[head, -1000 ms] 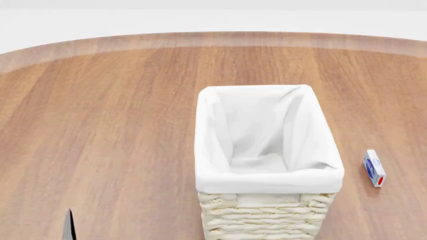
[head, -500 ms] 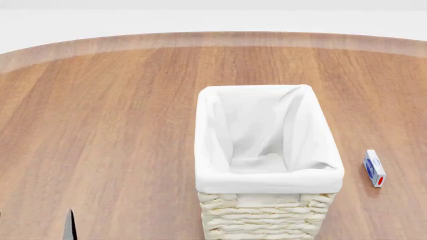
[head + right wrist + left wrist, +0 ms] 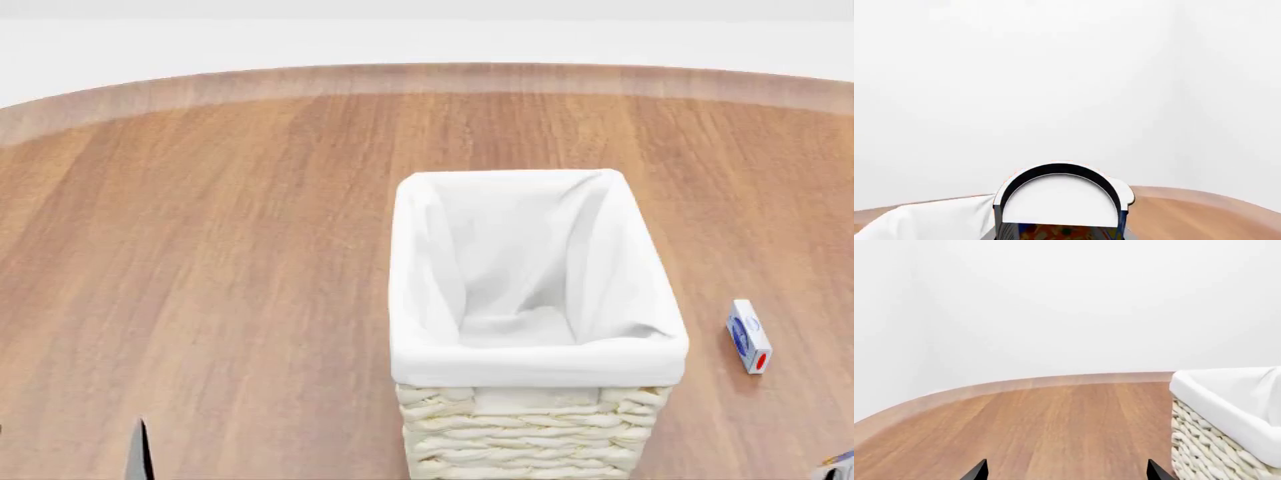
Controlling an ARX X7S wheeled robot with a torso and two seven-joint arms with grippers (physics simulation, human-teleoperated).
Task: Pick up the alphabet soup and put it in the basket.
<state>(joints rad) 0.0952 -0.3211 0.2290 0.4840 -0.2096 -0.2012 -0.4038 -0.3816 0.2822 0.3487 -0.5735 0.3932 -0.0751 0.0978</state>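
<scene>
the round soup can [image 3: 1057, 205], pale-topped, fills the right wrist view; whether the right jaws pinch it, i cannot tell. left fingertips [image 3: 977, 471] spread beside the woven basket [image 3: 534, 430]. small box [image 3: 749, 336] nearby on the wood table [image 3: 214, 230].

Spreading wide across the head view: a round wooden desk [image 3: 240, 230] with a paler band along its curved far edge. Standing upright on it, toward the near right: a tall woven basket [image 3: 534, 435], white cloth liner folded over its rim. Lying flat on the wood just to the basket's right, apart from it: a small white box [image 3: 749, 336] with blue and red markings.
</scene>
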